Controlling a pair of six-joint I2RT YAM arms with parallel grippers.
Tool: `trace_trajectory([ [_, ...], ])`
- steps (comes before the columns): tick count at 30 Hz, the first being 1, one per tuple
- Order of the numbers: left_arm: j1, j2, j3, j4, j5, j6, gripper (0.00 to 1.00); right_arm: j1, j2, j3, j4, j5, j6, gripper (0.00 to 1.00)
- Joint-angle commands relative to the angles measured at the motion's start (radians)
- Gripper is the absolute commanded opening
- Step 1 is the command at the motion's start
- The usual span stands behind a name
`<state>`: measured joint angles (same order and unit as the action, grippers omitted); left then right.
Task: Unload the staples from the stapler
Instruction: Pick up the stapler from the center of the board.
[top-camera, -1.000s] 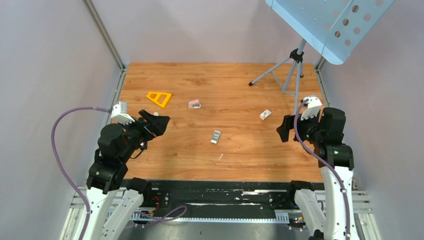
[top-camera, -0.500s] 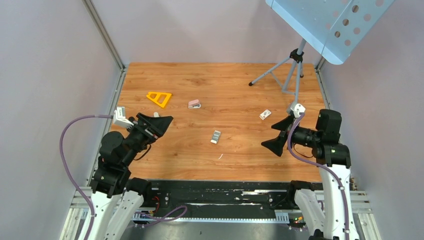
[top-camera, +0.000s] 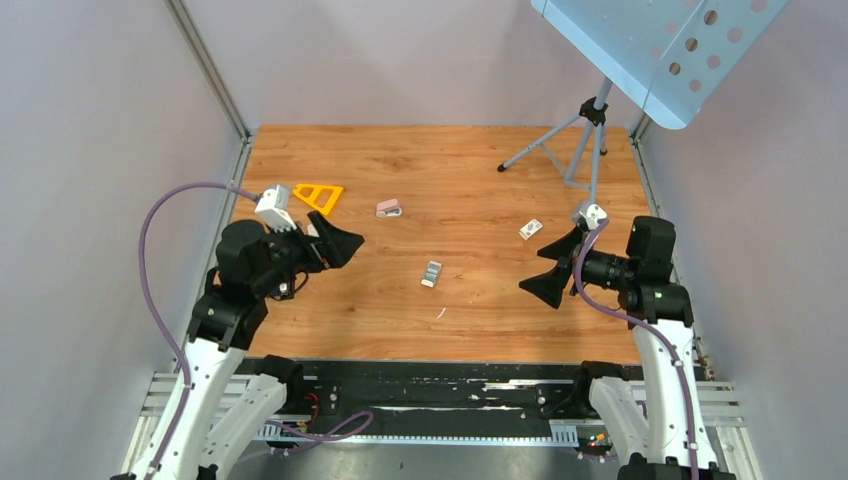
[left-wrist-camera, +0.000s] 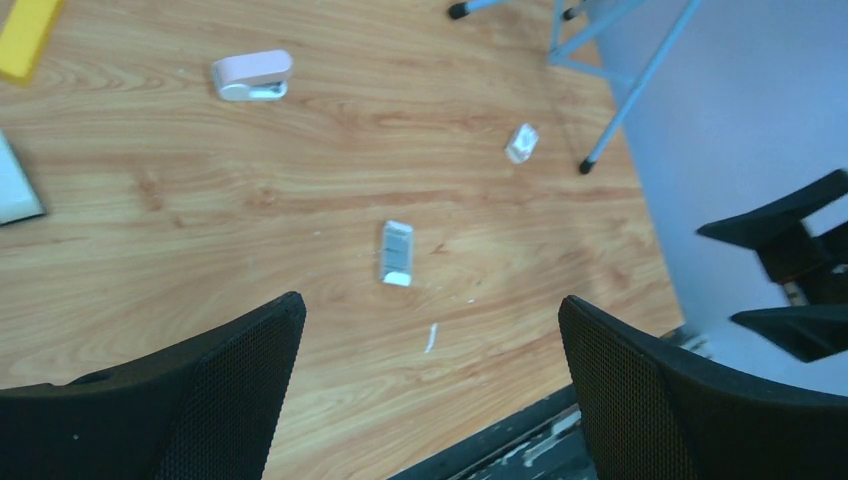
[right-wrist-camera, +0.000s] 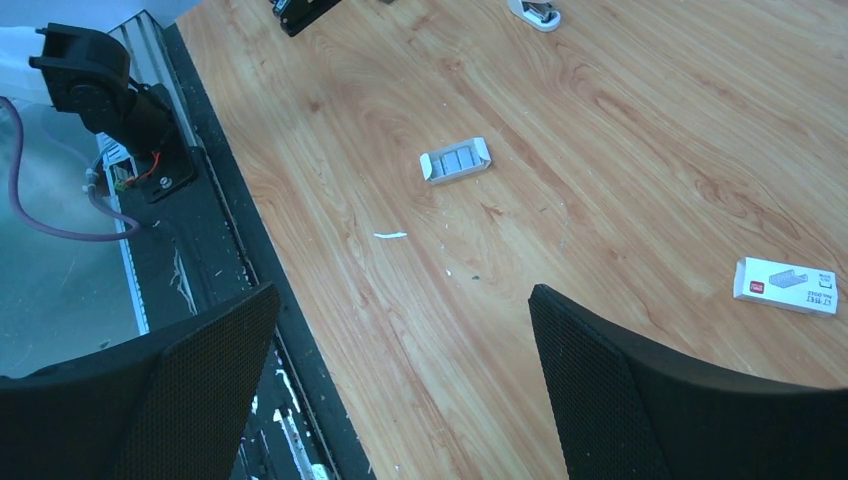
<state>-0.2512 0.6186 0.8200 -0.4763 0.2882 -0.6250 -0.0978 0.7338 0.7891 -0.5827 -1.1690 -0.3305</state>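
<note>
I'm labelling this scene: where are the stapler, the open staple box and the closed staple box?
stapler (left-wrist-camera: 252, 76), left wrist view, middle of its pink top.
open staple box (right-wrist-camera: 482, 152), right wrist view, its white end flap.
closed staple box (right-wrist-camera: 786, 285), right wrist view, centre of its white face.

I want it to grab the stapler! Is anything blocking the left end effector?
Nothing visible stands between the open left end effector and the pink stapler; the yellow triangle sits off to one side.
</note>
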Motion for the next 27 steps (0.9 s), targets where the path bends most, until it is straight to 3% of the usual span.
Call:
trace_trajectory([
  [1,-0.067,0.090,0.121,-0.201,-0.122,0.215,1.00,0.010,0.011,-0.013,0.062,0.046,0.059,1.00],
  [6,-0.288,0.217,0.229,-0.345,-0.560,0.289,1.00,0.010,0.032,0.001,0.070,0.074,0.067,1.00],
  [9,-0.329,0.282,0.268,-0.405,-0.719,0.267,1.00,0.010,0.044,0.000,0.076,0.084,0.064,1.00],
  [13,-0.330,0.242,0.251,-0.311,-0.671,0.277,1.00,0.010,0.047,-0.013,0.092,0.102,0.065,1.00],
  [16,-0.329,0.104,0.106,-0.123,-0.602,0.279,1.00,0.010,0.044,-0.020,0.101,0.111,0.063,0.99],
  [18,-0.329,0.022,0.031,-0.066,-0.629,0.219,1.00,0.010,0.043,-0.024,0.101,0.112,0.050,0.99],
  [22,-0.328,-0.041,-0.031,-0.079,-0.696,0.155,1.00,0.010,0.038,-0.039,0.106,0.118,0.023,1.00],
  [27,-0.301,0.041,-0.033,-0.123,-0.711,0.085,1.00,0.010,0.043,-0.074,0.144,0.106,0.009,1.00],
])
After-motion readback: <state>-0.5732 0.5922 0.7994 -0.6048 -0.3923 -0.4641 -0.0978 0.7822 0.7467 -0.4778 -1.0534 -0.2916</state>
